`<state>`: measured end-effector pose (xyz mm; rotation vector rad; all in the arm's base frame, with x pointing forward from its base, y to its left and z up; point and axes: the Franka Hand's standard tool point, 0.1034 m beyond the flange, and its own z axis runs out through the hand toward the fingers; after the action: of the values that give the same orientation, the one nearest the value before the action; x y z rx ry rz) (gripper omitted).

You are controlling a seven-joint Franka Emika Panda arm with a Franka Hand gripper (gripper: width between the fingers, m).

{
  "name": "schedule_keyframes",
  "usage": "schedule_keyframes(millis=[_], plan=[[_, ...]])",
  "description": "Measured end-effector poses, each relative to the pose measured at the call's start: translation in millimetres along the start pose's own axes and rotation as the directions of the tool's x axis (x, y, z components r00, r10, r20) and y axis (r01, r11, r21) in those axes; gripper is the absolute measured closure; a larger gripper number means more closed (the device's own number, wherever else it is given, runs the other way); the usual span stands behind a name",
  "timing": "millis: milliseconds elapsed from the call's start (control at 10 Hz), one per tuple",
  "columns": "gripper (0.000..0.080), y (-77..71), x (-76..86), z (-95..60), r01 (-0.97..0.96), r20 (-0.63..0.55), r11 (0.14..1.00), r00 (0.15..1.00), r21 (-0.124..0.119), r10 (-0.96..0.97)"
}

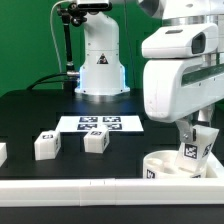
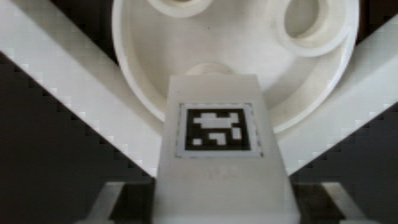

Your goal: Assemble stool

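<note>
At the exterior view's right, my gripper pinches a small white rectangular plastic leg block by its flat sides, set in a socket of the thick round white plastic seat disc. I judge the block stiff, light and smooth, so it may slip; a grip across its sides seems best. Two loose leg blocks lie well apart.
</note>
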<state>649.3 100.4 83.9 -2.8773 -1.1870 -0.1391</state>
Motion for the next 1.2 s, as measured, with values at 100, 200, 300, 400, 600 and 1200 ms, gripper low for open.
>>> schedule_keyframes(millis=[100, 200, 300, 400, 600, 1200], plan=[[0.0462, 0.2, -0.1, 0.0, 0.000, 0.000, 1.000, 1.000, 0.000, 0.000], [0.0462, 0.1, -0.1, 0.0, -0.015, 0.000, 1.000, 1.000, 0.000, 0.015], [0.0462, 0.5, -0.5, 0.0, -0.100, -0.001, 0.995, 0.995, 0.003, 0.100], [0.0462, 3.2, -3.0, 0.2, -0.188, -0.004, 0.982, 0.982, 0.011, 0.188], [0.0461, 5.7, -4.5, 0.6, -0.352, -0.008, 0.936, 0.936, 0.021, 0.353], [0.0459, 6.8, -1.5, 1.1, -0.817, -0.057, 0.575, 0.572, 0.048, 0.818]])
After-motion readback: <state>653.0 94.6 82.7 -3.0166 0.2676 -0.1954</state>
